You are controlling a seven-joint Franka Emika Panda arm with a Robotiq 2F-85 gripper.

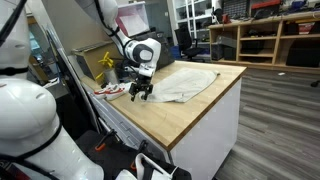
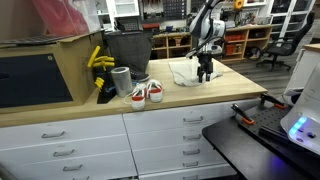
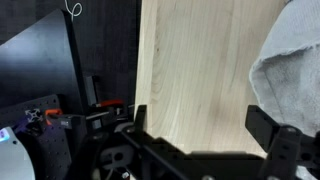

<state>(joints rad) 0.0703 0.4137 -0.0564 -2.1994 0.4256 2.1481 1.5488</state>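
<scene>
pincer, in an exterior view: the pincer [image 1: 141,92] hangs low over the wood surface [image 1: 195,115], tips down, jaws spread as wide as they go, nothing in them
cloth, in an exterior view: the pale cloth [image 1: 188,82] lies rumpled but mostly flat, just beside the pincer, so I'd guess its near edge is easy to get at
sneakers, in an exterior view: red and white sneakers [image 1: 110,91] sit near the end of the surface, apart from the cloth
pincer, in an exterior view: from the front the pincer [image 2: 205,72] stands over the cloth's [image 2: 188,72] side, can't tell if it touches
clutter, in an exterior view: sneakers [image 2: 146,93], grey cup [image 2: 121,82] and black bin [image 2: 127,50] bunch together well away from it, probably just parked there
wrist view: bare surface [image 3: 190,60] shows between the wide-open pincer's [image 3: 200,125] fingers, with the cloth [image 3: 290,55] off to one side, so it's gripping nothing
</scene>
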